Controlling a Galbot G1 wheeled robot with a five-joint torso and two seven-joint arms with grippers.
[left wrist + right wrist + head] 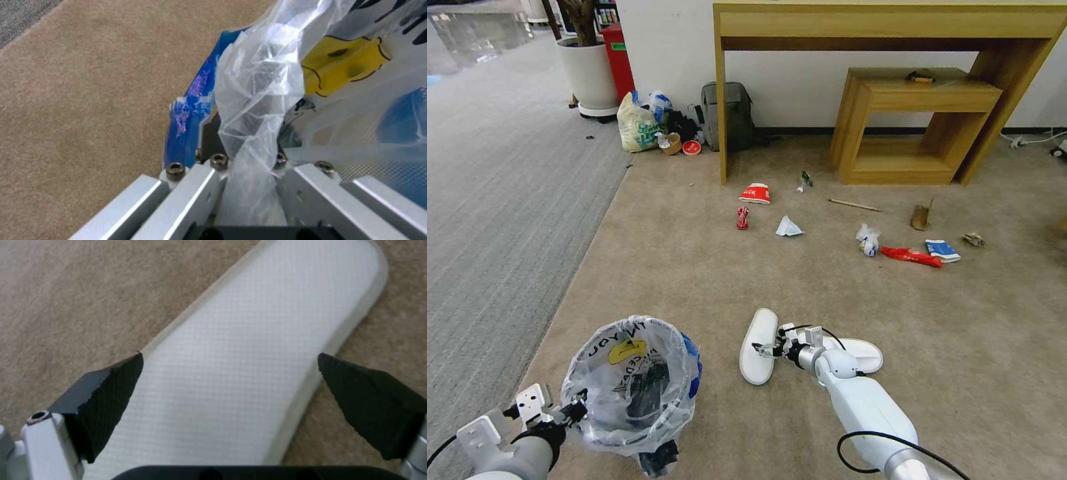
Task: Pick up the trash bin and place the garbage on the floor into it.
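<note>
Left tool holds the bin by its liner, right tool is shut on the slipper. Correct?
Not quite. The right tool is open, its pads either side of the slipper, as the right wrist view shows. The left tool does grip the bin by its liner.

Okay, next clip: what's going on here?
The left gripper is shut on the rim and plastic liner of the trash bin. The right gripper has its jaws open over a white slipper lying on the beige carpet. A second slipper, cups and wrappers lie on the carpet too.
</note>
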